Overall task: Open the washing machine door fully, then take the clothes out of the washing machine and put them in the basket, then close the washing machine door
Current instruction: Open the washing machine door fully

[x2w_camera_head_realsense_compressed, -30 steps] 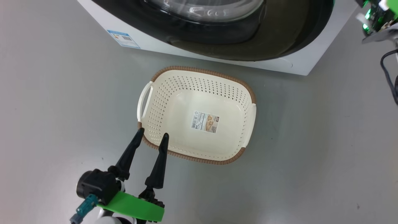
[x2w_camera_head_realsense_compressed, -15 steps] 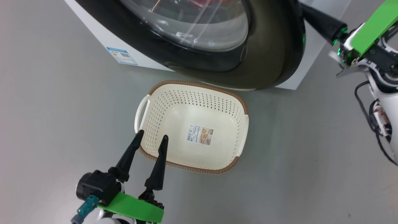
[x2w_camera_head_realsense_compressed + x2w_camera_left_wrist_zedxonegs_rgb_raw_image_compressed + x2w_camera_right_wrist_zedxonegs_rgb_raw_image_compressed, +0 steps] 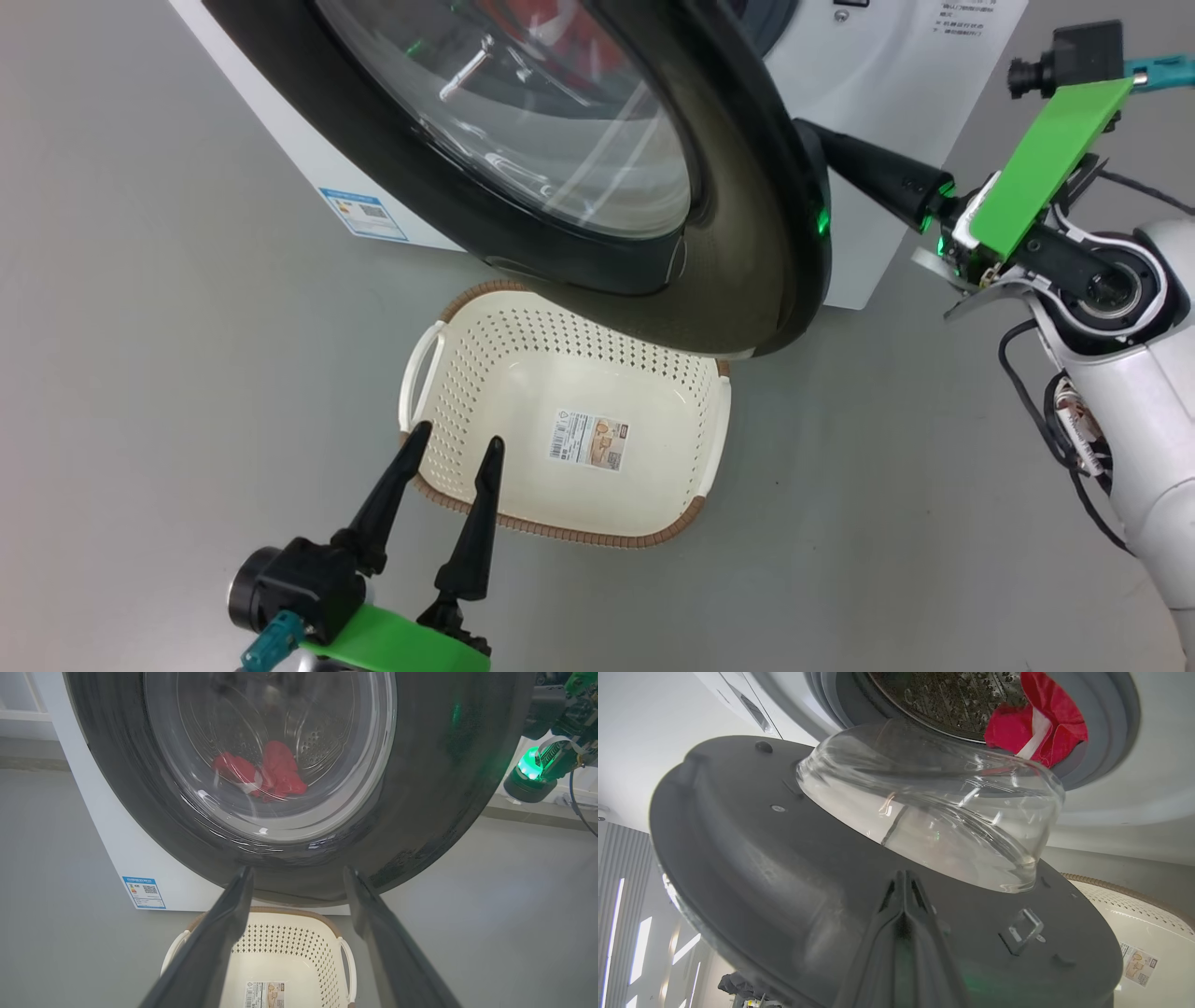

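Note:
The white washing machine (image 3: 887,65) has its door (image 3: 747,233) swung partway out, the black rim hanging over the far edge of the cream basket (image 3: 467,373) on the floor. Red clothes (image 3: 275,772) lie in the drum, seen through the glass and past the door (image 3: 1036,728). My right gripper (image 3: 903,877) is shut, its tips against the door's dark inner frame (image 3: 784,882); in the head view its fingers (image 3: 868,173) reach behind the rim. My left gripper (image 3: 457,435) is open over the basket's near left rim, holding nothing.
Grey floor (image 3: 140,373) surrounds the basket. A blue label (image 3: 364,215) sticks to the washer's side. My right arm's white forearm (image 3: 1139,420) with loose cables stands at the right, beside the washer's corner.
The head camera has tilted up. The door has swung further out over the basket with my right gripper behind it. The left gripper has stayed open in place.

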You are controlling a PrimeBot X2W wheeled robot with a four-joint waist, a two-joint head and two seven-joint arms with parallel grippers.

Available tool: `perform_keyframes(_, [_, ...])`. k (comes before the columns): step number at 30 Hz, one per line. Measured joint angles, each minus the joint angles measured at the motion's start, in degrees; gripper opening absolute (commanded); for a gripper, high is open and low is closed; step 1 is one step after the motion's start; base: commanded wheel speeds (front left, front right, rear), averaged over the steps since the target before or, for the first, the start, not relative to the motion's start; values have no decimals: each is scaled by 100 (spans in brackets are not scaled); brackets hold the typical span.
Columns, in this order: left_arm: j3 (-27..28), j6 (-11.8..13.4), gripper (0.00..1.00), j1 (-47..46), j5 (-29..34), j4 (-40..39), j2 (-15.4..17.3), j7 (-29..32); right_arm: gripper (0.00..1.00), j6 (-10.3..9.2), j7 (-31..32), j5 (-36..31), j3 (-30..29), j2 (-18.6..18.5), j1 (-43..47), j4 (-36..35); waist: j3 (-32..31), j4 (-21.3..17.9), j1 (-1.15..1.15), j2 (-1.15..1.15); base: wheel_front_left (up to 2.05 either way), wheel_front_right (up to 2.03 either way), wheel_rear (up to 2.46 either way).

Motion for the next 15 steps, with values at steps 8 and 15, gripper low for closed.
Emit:
perform_keyframes(8, [-10,-1,100,29,0,-2,0,0,0,0,-24,-116,-24,54,65,-18,-52,25,0,0,0,0,0])
perform_keyframes(15, [-1,-1,100,87,0,-5,1,0,0,1,-204,-211,-110,59,68,21,-66,43,0,0,0,0,0])
